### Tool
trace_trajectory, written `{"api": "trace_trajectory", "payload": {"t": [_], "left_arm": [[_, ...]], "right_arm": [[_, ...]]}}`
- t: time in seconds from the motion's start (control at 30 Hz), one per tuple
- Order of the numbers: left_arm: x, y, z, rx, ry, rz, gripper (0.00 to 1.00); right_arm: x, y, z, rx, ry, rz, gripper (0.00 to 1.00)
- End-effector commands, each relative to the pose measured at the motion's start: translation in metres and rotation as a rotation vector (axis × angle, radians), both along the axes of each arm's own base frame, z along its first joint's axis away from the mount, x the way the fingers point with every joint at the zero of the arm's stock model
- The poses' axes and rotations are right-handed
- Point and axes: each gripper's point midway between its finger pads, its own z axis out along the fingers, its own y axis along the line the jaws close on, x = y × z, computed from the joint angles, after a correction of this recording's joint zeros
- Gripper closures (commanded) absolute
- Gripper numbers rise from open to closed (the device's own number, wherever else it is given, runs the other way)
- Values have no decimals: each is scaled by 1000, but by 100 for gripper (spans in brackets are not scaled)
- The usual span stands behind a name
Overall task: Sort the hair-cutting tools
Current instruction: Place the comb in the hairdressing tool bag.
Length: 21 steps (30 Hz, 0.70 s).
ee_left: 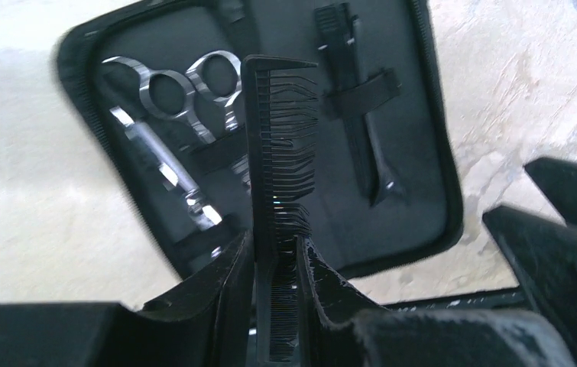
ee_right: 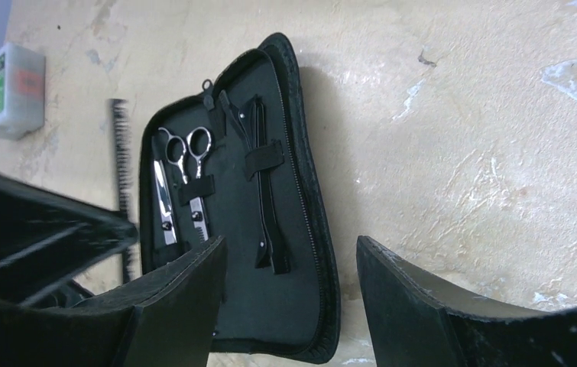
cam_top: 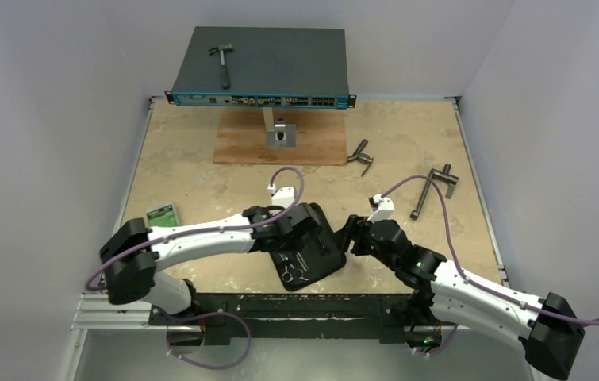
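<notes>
The left gripper pinches the narrow black comb by the open black zip case holding two silver scissors and a thin black clip; the right gripper gapes wide, empty

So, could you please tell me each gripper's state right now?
Left gripper: closed on the black comb.
Right gripper: open, holding nothing.

A robotics lab test cell, by the look of it: plain white walls box in a stone-patterned table. At 6 o'clock the left arm and right arm are bolted to a black plate, trailing purple cables. At 12 o'clock a network switch (a hammer lies on top) sits on a metal stand over a wooden board.
</notes>
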Motion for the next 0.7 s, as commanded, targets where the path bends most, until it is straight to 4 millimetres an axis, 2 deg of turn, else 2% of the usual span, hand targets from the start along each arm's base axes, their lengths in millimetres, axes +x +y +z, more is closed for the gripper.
{"api": "trace_trajectory", "payload": {"t": [0.0, 0.17, 0.37, 0.67], "left_arm": [[24, -56, 3, -93, 5, -51, 100], [34, -72, -20, -83, 52, -32, 100], [39, -67, -36, -80, 79, 42, 100], [43, -64, -49, -129, 151, 160, 100]], "right_arm": [[13, -4, 24, 54, -46, -83, 37], [14, -5, 25, 61, -43, -92, 37], [12, -6, 26, 70, -43, -92, 37], [11, -10, 34, 87, -54, -103, 37]]}}
